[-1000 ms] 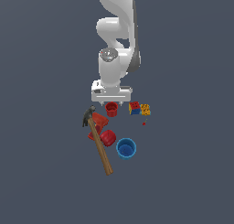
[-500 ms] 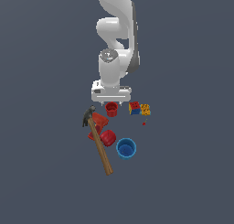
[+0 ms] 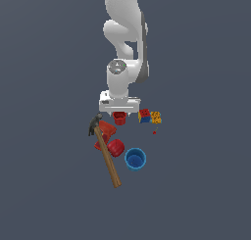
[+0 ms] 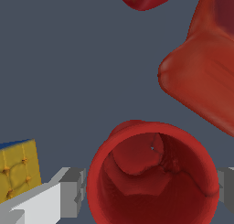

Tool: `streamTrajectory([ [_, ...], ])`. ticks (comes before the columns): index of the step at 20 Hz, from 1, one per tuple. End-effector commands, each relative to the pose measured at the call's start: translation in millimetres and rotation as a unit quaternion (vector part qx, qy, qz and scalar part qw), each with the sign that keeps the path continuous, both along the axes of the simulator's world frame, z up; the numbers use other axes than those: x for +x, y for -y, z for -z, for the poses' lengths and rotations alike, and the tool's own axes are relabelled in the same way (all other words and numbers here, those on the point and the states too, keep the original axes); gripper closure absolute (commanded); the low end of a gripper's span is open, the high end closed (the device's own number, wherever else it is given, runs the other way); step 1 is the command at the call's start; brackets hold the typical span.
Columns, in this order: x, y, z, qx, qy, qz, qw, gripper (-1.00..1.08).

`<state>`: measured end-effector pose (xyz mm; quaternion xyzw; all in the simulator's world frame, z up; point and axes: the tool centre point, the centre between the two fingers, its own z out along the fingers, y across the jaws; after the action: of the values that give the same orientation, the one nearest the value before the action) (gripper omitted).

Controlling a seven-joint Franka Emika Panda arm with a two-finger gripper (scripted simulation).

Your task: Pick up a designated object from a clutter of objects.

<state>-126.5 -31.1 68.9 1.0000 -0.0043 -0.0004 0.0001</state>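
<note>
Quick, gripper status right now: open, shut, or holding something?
Gripper: open, one finger on each side of the red cup, not yet clamped on it.

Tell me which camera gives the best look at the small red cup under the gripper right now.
The wrist view: the red cup fills the lower middle of the frame, open mouth up, with the gripper fingers on either side of its rim. In the exterior view the cup is only a small red patch, partly hidden under the hand.
</note>
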Motion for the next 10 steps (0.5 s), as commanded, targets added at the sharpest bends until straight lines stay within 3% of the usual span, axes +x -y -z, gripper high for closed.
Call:
streamTrajectory([
  [1, 0, 0, 10, 0.0, 0.0, 0.0, 1.0, -0.92],
  [10, 0, 0, 22, 0.0, 0.0, 0.0, 1.0, -0.92],
])
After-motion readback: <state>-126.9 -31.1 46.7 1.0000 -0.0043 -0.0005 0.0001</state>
